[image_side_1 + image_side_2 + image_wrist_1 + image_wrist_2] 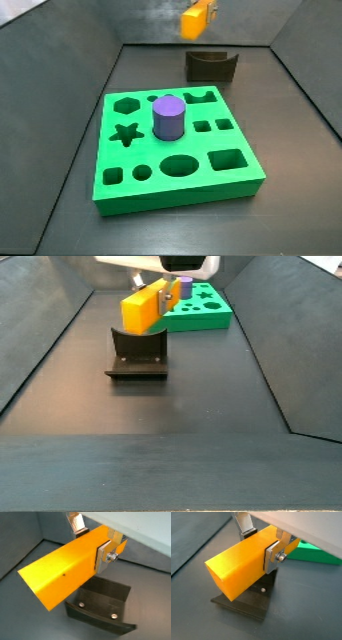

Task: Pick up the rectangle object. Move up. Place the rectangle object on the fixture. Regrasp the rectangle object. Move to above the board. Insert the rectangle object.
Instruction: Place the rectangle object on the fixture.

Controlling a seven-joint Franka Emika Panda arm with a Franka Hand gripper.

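Note:
My gripper is shut on the rectangle object, a smooth orange-yellow block clamped across one end between the silver fingers. The block hangs in the air with its free end sticking out sideways. Straight below it stands the fixture, dark, with a notched top; both wrist views show it. In a side view the block is clearly above the fixture, apart from it. The green board with shaped holes lies beyond the fixture. The block and gripper also show over the fixture.
A purple cylinder stands upright in the board near its middle. Dark sloping walls close in the floor on both sides. A corner of the board shows beside the held block, and the board lies behind the fixture.

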